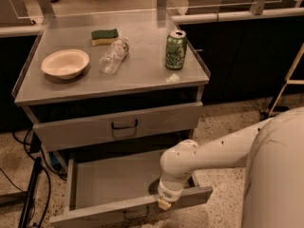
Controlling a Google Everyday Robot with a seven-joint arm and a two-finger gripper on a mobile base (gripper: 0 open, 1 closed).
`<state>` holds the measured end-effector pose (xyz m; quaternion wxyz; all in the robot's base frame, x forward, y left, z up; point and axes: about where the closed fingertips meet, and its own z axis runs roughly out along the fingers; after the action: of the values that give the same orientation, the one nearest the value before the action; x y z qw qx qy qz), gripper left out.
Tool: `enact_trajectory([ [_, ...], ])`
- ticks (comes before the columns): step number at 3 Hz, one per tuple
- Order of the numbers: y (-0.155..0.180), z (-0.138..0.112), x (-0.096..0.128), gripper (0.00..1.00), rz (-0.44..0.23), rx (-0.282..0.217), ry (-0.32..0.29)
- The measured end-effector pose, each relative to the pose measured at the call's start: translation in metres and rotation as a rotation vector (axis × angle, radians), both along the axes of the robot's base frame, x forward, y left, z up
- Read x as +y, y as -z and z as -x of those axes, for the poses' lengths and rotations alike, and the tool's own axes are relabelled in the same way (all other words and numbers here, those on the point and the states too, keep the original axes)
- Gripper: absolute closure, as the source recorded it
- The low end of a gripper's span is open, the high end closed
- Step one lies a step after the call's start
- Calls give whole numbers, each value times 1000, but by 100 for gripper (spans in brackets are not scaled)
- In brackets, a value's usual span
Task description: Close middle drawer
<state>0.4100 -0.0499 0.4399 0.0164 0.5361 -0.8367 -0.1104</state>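
Observation:
The middle drawer (111,182) is a wide, shallow grey tray with low sides, pulled far out at the bottom of the cabinet. Its narrow front panel (90,214) carries a small dark bar handle (136,216). My gripper (165,203) hangs from the white arm (213,151) and points down. It sits at the top edge of the front panel, right of the handle, on the outer side of the panel.
Above it a drawer with a taller front panel (118,126) stands slightly out. The cabinet top (142,72) holds a bowl (65,62), a lying clear bottle (114,56), a green sponge (105,36) and a green can (175,50). Cables (28,194) lie on the floor at the left.

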Motion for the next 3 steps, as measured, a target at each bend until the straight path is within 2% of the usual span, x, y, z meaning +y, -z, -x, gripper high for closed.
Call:
enact_trajectory([
  [1,0,0,0,4,0,0,0],
  [3,0,0,0,0,0,0,0],
])
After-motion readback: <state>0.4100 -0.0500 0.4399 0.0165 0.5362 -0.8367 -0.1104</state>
